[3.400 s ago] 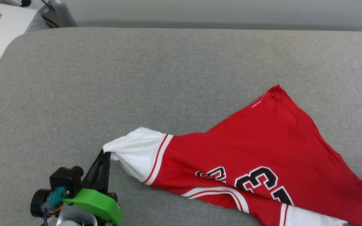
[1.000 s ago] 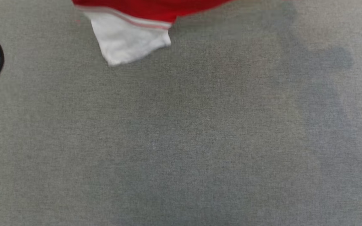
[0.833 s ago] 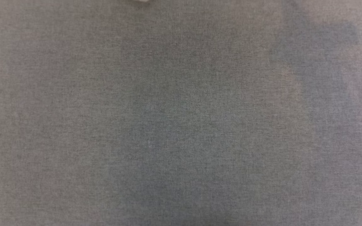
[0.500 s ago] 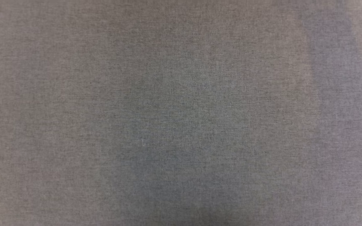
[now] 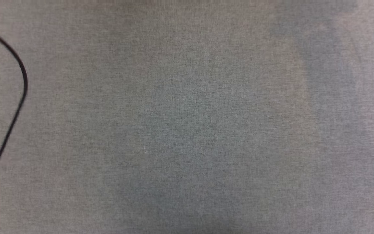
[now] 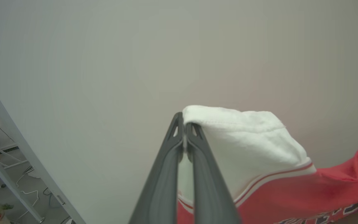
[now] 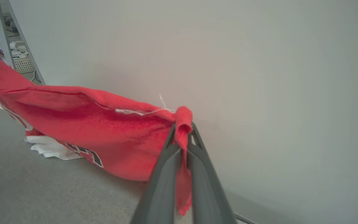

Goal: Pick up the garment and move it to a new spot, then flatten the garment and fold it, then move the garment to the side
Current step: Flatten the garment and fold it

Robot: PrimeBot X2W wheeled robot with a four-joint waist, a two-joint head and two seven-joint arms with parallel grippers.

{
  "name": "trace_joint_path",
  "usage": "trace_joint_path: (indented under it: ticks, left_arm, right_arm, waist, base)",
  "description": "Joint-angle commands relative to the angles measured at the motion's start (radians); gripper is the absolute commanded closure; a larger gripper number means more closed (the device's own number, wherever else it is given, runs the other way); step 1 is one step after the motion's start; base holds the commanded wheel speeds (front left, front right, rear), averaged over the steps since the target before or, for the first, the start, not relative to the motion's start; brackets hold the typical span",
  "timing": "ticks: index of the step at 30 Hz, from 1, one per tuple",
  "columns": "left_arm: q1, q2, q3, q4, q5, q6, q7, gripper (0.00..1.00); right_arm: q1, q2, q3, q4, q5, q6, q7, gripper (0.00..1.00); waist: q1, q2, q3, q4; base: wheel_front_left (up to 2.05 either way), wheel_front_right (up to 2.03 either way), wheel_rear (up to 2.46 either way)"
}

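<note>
A: Grey woven fabric is covering the table [image 5: 187, 117] across the head view; what is running down its left side?
B: A thin black cable [image 5: 23, 81] is curving along that left edge.
A: Where is the garment [image 7: 104, 133] hanging?
B: It is stretching through the air between both arms, in front of a plain pale wall [image 7: 275, 77]. Its red body is sagging in the middle, and one white sleeve [image 7: 50, 149] at the low edge is seemingly touching the table's grey top.
A: What is the left gripper [image 6: 184, 137] doing?
B: Its two dark fingers are pressing together on the hem of the held sleeve [image 6: 244, 146], the other white one, with just a sliver of cloth between the tips. That sleeve is draping to the right of the fingers, its striped trim leading into the red body.
A: And the right gripper [image 7: 182, 137]?
B: It is pinching a red corner of the hem, closed narrow on the fabric; a flap is dangling between the fingers, and a loose white thread [image 7: 141, 111] is trailing from the seam beside it.
A: Is the lettering [image 7: 85, 154] showing?
B: Partly: black characters outlined in white are showing low on the shirt, too folded for reading.
A: Anything behind?
B: A grey metal frame [image 6: 11, 149] is leaning at the left, beyond the left gripper
</note>
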Motion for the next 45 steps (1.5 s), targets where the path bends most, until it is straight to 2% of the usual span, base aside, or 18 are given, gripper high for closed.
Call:
trace_joint_path:
  ticks: [1, 6, 12, 18, 26, 31, 39, 41, 45]
  left_arm:
    - [0.063, 0.015, -0.007, -0.018, -0.008, 0.009, -0.01, 1.0]
    - [0.304, 0.044, -0.014, -0.125, -0.035, 0.05, -0.032, 1.0]
    - [0.662, 0.089, -0.032, -0.294, -0.087, 0.134, -0.012, 1.0]
    - [1.027, 0.144, -0.04, -0.491, -0.153, 0.249, 0.017, 1.0]
    - [1.408, 0.167, -0.084, -0.69, -0.228, 0.38, 0.057, 1.0]
    - [1.545, 0.155, -0.104, -0.73, -0.275, 0.409, 0.058, 1.0]
    - [1.706, 0.156, -0.134, -0.76, -0.343, 0.414, 0.07, 1.0]
    - [1.725, 0.155, -0.131, -0.774, -0.353, 0.419, 0.063, 1.0]
    - [1.674, 0.176, -0.132, -0.781, -0.299, 0.416, 0.045, 1.0]
  right_arm:
    - [0.049, -0.011, 0.023, -0.014, 0.023, -0.001, -0.018, 1.0]
    - [0.22, -0.064, 0.127, -0.085, 0.101, -0.001, -0.048, 1.0]
    - [0.454, -0.15, 0.235, -0.197, 0.181, -0.001, -0.065, 1.0]
    - [0.661, -0.223, 0.31, -0.277, 0.229, -0.001, -0.068, 1.0]
    - [0.919, -0.311, 0.341, -0.355, 0.286, -0.001, -0.075, 1.0]
    - [1.08, -0.35, 0.319, -0.398, 0.318, -0.001, -0.083, 1.0]
    - [1.3, -0.408, 0.244, -0.48, 0.343, -0.001, -0.063, 1.0]
    - [1.344, -0.415, 0.216, -0.506, 0.352, -0.001, -0.046, 1.0]
    - [1.368, -0.417, 0.143, -0.537, 0.345, -0.001, -0.021, 1.0]
  waist:
    - [-0.0002, 0.0, -0.042, 0.002]
    - [-0.0002, 0.0, -0.127, 0.018]
    - [-0.0002, 0.0, -0.238, 0.038]
    - [-0.0002, 0.0, -0.33, 0.042]
    - [-0.0002, 0.0, -0.426, 0.061]
    - [-0.0002, 0.0, -0.468, 0.071]
    - [-0.0002, 0.0, -0.5, 0.066]
    - [-0.0002, 0.0, -0.495, 0.067]
    - [-0.0002, 0.0, -0.468, 0.069]
  base:
    - [0.0, 0.0, 0.0]
    - [0.0, 0.0, 0.0]
    - [0.0, 0.0, 0.0]
    - [0.0, 0.0, 0.0]
    - [0.0, 0.0, 0.0]
    - [0.0, 0.0, 0.0]
    - [0.0, 0.0, 0.0]
    - [0.0, 0.0, 0.0]
    - [0.0, 0.0, 0.0]
